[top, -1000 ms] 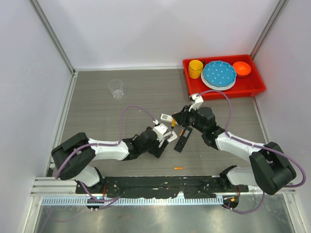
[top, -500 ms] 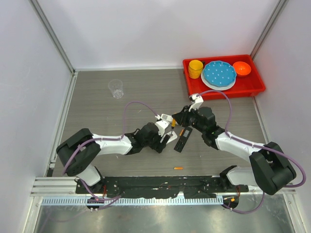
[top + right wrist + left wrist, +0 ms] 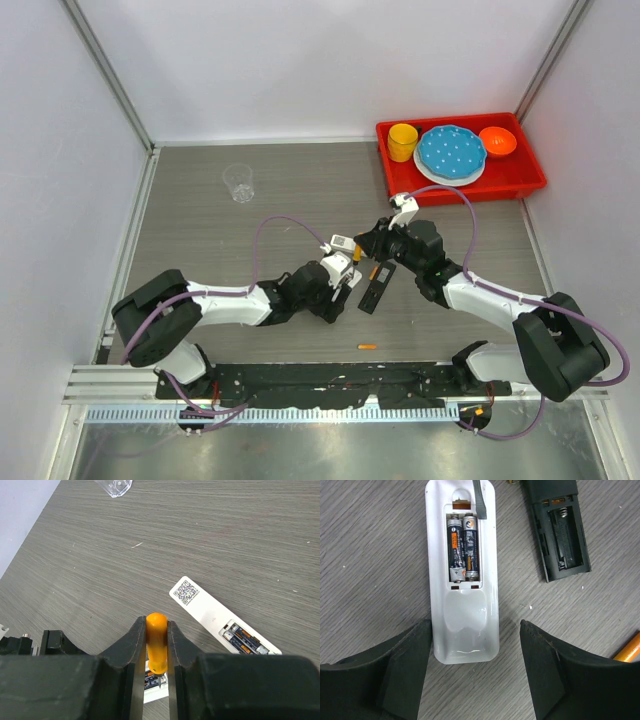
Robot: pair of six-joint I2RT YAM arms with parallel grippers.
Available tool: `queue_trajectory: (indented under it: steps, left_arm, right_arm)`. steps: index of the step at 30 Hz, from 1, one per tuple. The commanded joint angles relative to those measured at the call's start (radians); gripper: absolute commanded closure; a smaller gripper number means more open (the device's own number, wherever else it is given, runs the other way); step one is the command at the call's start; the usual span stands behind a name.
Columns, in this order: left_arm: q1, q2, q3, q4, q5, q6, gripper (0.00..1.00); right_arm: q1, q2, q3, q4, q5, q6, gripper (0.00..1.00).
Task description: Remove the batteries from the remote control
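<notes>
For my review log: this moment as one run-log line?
white remote: open, two batteries seated | right fingers: shut on orange-handled tool, tip at compartment | left fingers: open, straddling remote | black remote: empty

The left end effector (image 3: 475,630) has shifted a little to the right across the desk (image 3: 200,240) over the last second, toward its middle. Half a second ago it had swung slightly farther out. It has since eased back, and its spread fingers (image 3: 405,670) now flank the near end of the white remote (image 3: 465,615). The left arm (image 3: 230,305) lifted at the elbow and sank again with that move, and the purple cable (image 3: 275,220) looped above it flexed. Whether the remote itself was nudged is hard to judge from above.
</notes>
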Motion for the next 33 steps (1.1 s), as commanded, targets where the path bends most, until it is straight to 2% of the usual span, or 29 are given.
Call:
queue_trajectory:
  steps: [1,6,13,16,19,20,23,26,33]
  left_arm:
    - [-0.017,0.013,-0.016,-0.153,-0.093,-0.062,0.27]
    - [-0.03,0.027,-0.01,-0.166,-0.122,-0.073,0.31]
    - [-0.057,0.021,0.01,-0.262,-0.176,-0.097,0.28]
    - [-0.058,0.018,0.005,-0.252,-0.181,-0.09,0.28]
    - [-0.06,0.022,0.008,-0.235,-0.168,-0.079,0.36]
    - [-0.06,0.028,0.01,-0.233,-0.164,-0.074,0.45]
    - [-0.06,0.028,0.011,-0.223,-0.138,-0.067,0.63]
    - [-0.06,0.027,0.01,-0.221,-0.131,-0.064,0.67]
    - [-0.06,0.015,0.004,-0.215,-0.121,-0.062,0.72]
  right_arm:
    - [-0.001,-0.034,0.017,0.043,0.013,-0.021,0.99]
    - [-0.003,-0.033,0.017,0.045,0.013,-0.023,0.99]
    - [-0.001,-0.03,0.019,0.048,0.01,-0.024,0.99]
    - [-0.001,-0.016,0.016,0.063,0.009,-0.023,0.99]
    - [-0.001,-0.007,0.014,0.077,-0.001,-0.021,0.99]
    - [-0.001,-0.005,0.016,0.075,-0.001,-0.021,0.99]
    - [-0.001,-0.004,0.013,0.089,-0.001,-0.032,0.99]
    - [-0.001,-0.004,0.005,0.109,-0.004,-0.046,0.99]
    - [-0.001,0.037,-0.007,0.156,-0.022,-0.069,0.99]
